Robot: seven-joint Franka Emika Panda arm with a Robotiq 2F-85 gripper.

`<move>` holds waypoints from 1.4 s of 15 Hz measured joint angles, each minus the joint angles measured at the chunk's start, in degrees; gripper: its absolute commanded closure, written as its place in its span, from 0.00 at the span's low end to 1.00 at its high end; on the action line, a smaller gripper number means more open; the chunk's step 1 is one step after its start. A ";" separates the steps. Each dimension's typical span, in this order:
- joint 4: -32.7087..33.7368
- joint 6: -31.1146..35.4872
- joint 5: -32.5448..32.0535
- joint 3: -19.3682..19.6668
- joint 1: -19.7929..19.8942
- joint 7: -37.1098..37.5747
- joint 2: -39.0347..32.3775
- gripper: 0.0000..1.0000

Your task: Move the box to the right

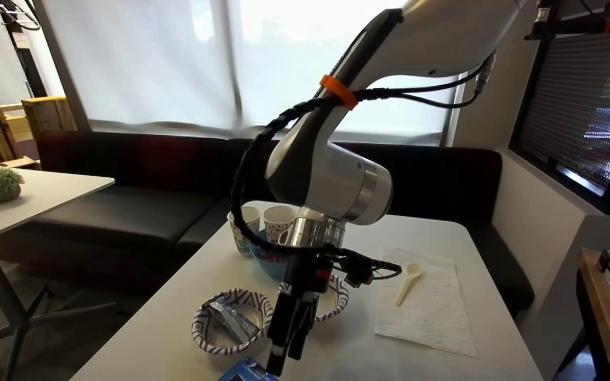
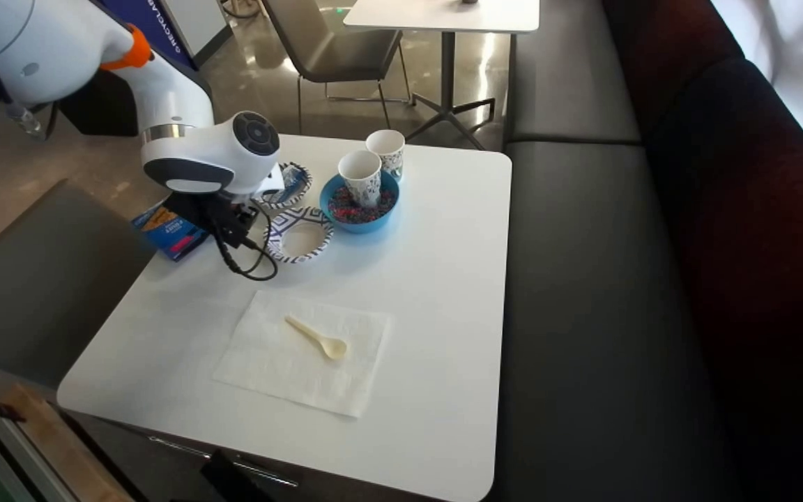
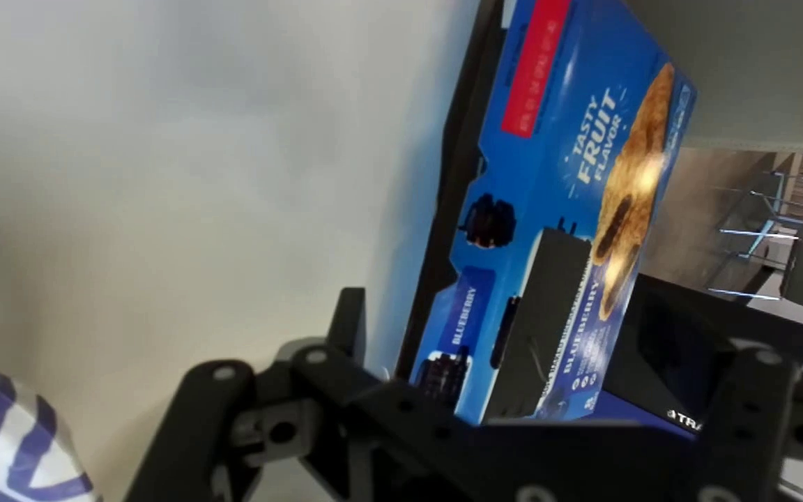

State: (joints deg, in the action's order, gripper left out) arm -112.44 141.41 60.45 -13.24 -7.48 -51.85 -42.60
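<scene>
Beside a bench (image 2: 597,279) stands a white table (image 2: 436,314), the box (image 3: 553,202) near one edge.

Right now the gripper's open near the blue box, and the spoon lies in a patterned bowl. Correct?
Wrong on the spoon: it lies on the white napkin, as both exterior views show. The rest is right: the gripper is open near the blue box.
</scene>
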 measured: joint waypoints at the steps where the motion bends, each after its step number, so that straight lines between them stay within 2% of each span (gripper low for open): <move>1: 0.22 -0.28 0.00 -0.20 0.31 -0.33 -0.36 0.12; 2: 0.39 -0.70 0.00 -0.46 0.62 -0.71 -0.64 0.14; 3: 0.53 -1.27 0.00 -0.72 0.91 -1.16 -0.80 0.25; 4: 0.63 -1.80 0.00 -0.98 1.17 -1.52 -0.88 0.24; 5: 0.75 -2.32 0.00 -1.22 1.37 -1.77 -0.94 0.29; 6: 0.87 -2.79 0.01 -1.41 1.50 -2.04 -1.00 0.38; 8: 1.23 -3.86 0.01 -1.48 1.52 -2.17 -1.24 0.51; 10: 1.65 -4.50 0.01 -1.48 1.57 -2.28 -1.63 0.47; 12: 2.17 -4.56 0.01 -1.48 1.62 -2.30 -2.24 0.38; 13: 2.50 -4.56 0.01 -1.48 1.64 -2.31 -2.61 0.40; 14: 2.86 -4.56 0.01 -1.48 1.67 -2.31 -3.00 0.35; 15: 3.17 -4.56 0.01 -1.47 1.71 -2.31 -3.39 0.38; 21: 4.68 -5.63 0.01 -1.47 2.24 -2.31 -5.22 0.36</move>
State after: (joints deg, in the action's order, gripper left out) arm -107.76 135.78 60.46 -14.71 -5.24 -54.17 -47.82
